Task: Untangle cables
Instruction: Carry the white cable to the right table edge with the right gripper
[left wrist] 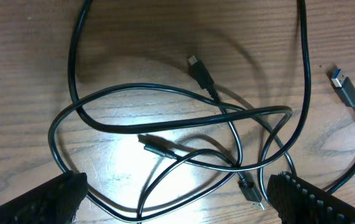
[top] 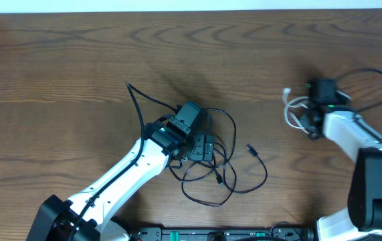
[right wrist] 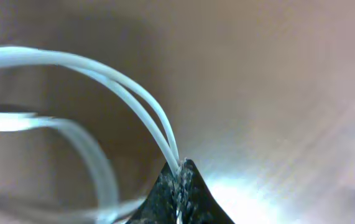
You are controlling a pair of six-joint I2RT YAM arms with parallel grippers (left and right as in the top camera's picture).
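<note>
1. The job is partly done. The white cable (top: pixel 290 110) is off to the right side of the bench (top: pixel 57 60), well apart from the black pile.
2. The right claw (right wrist: pixel 180 186) is pinched tight on the white cable (right wrist: pixel 102 71). Two white strands run side by side into its tips, so it holds the cable where it is doubled over.
3. The black cables (left wrist: pixel 165 126) lie in the middle of the bench. They are not sorted out. They loop over and under each other in many spots.
4. The left claw (left wrist: pixel 177 208) hangs right over that black pile. Its fingers (left wrist: pixel 40 199) are spread far apart, and it holds nothing.
5. What I think is left: pull the black cables away from each other and lay each one down alone.
6. Now the count. There is one white cable.
7. In the left wrist view I see four plug ends (left wrist: pixel 345 87) on the black pile. That fits two black cables, but the loops cross so much that I cannot be sure.
8. There are two robot arms and two claws, one busy and one free.
9. I see nothing else lying on the bench.
</note>
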